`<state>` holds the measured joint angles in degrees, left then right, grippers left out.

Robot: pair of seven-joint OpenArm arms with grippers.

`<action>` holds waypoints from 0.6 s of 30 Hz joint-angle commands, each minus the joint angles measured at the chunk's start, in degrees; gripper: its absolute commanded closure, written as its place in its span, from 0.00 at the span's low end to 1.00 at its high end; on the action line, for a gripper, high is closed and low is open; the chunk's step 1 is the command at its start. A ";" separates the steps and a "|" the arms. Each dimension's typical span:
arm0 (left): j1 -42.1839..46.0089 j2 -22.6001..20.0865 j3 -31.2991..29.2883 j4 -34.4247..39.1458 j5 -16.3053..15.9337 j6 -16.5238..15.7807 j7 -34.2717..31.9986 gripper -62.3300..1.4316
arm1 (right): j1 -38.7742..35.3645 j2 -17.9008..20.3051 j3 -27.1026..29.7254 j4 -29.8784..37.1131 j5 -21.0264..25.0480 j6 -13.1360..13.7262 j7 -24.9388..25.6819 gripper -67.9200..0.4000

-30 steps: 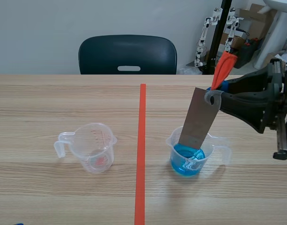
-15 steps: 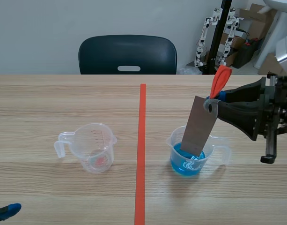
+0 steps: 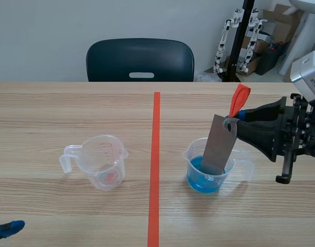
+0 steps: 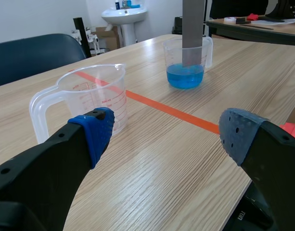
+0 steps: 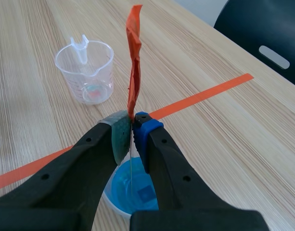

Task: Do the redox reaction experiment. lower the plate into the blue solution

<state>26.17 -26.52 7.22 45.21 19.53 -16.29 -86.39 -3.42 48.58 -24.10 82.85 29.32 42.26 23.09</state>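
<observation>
Two risks: plate (image 3: 219, 144) is hanging tilted, lower end sitting in blue solution (image 3: 201, 185), so it could be levering rim of cup (image 3: 190, 154) & tipping it. Right hand (image 5: 133, 126) is pinching plate only by its top corner, so plate could pivot; left hand (image 4: 164, 132) is resting w/ fingers apart.

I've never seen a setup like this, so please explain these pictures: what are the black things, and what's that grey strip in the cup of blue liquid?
It is a robot with two black arms at a wooden table. The wide picture looks from between the arms; the other two come from a camera on each wrist. The right gripper is shut on the top corner of a grey plate, whose lower end dips in the blue solution inside a clear cup. The left gripper is open, holding nothing; ahead of it stands a second clear cup. The orange tape line between the cups is only a mark.
</observation>
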 commanded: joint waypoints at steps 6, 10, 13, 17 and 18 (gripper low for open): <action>0.52 -2.05 0.26 4.04 -0.44 -1.42 -2.64 0.21 | 3.96 -2.27 0.02 -3.58 0.59 0.46 -0.09 0.99; 0.50 -2.10 0.26 5.07 -0.42 -1.42 -2.64 0.17 | 5.09 -4.04 0.02 -5.62 -1.22 0.46 -0.11 0.99; 0.52 -2.08 0.26 5.51 -0.44 -1.40 -2.64 0.17 | 5.49 -5.31 -0.02 -6.86 -2.45 0.46 -0.09 0.99; 0.50 -1.88 0.26 5.70 -2.08 -1.38 -2.64 0.17 | 5.97 -6.58 -0.76 -7.54 -4.17 0.46 -0.07 0.99; 0.50 -1.86 0.26 5.99 -3.02 -1.38 -2.64 0.17 | 6.14 -6.71 -1.20 -7.54 -4.28 0.46 -0.07 0.99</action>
<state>26.20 -28.25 7.25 50.00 17.56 -17.65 -86.41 1.26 41.43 -24.60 74.72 24.56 42.22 21.96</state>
